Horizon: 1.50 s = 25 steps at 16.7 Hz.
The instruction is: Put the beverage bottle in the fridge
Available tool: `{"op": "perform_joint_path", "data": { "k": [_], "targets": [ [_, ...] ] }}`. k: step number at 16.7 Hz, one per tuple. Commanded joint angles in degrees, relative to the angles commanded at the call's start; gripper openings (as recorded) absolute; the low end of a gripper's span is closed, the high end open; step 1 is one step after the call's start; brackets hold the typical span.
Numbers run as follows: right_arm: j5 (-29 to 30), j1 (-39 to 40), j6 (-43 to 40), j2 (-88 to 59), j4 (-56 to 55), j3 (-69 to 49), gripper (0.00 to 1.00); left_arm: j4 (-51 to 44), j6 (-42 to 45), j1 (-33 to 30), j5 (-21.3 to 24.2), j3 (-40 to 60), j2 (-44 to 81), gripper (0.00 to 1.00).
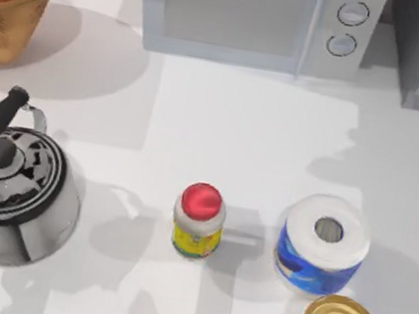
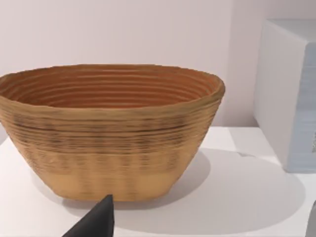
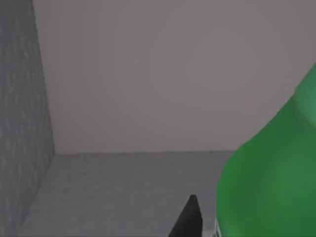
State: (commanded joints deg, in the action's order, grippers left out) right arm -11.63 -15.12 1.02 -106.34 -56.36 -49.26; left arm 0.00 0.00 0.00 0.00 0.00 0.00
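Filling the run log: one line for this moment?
bottle: green, close at right wrist, inside grey fridge | left wrist: facing basket

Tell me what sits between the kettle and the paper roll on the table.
In the top view, the red-capped bottle stands upright between the kettle and the paper roll, apart from both, with bare table on either side.

You see little of the robot's body: a matte black, wedge-shaped left fingertip (image 2: 96,220) tapering to a point, and a similar dark, slim, pointed right fingertip (image 3: 188,219).
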Motion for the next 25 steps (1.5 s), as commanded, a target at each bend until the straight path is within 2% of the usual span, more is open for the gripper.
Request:
{"op": "perform_joint_path", "data": {
  "k": [5, 12, 16, 22, 25],
  "targets": [
    [-2.6, -0.8, -0.3, -13.1, -7.3, -6.4, 0.01, 0.0, 0.0, 0.0, 0.0, 0.0, 0.0, 1.0],
    [-2.9, -0.6, -0.2, -14.7, -7.9, -6.9, 0.01, 0.0, 0.0, 0.0, 0.0, 0.0, 0.0, 1.0],
    [-2.1, 0.0, -0.4, -19.7, -4.2, -13.5, 0.01, 0.0, 0.0, 0.0, 0.0, 0.0, 0.0, 1.0],
    [-0.8, 1.8, -0.6, -27.9, 3.6, -32.7, 0.01, 0.0, 0.0, 0.0, 0.0, 0.0, 0.0, 1.0],
    [0.1, 2.2, -0.3, -29.8, 5.9, -35.9, 0.01, 0.0, 0.0, 0.0, 0.0, 0.0, 0.0, 1.0]
  ]
}}
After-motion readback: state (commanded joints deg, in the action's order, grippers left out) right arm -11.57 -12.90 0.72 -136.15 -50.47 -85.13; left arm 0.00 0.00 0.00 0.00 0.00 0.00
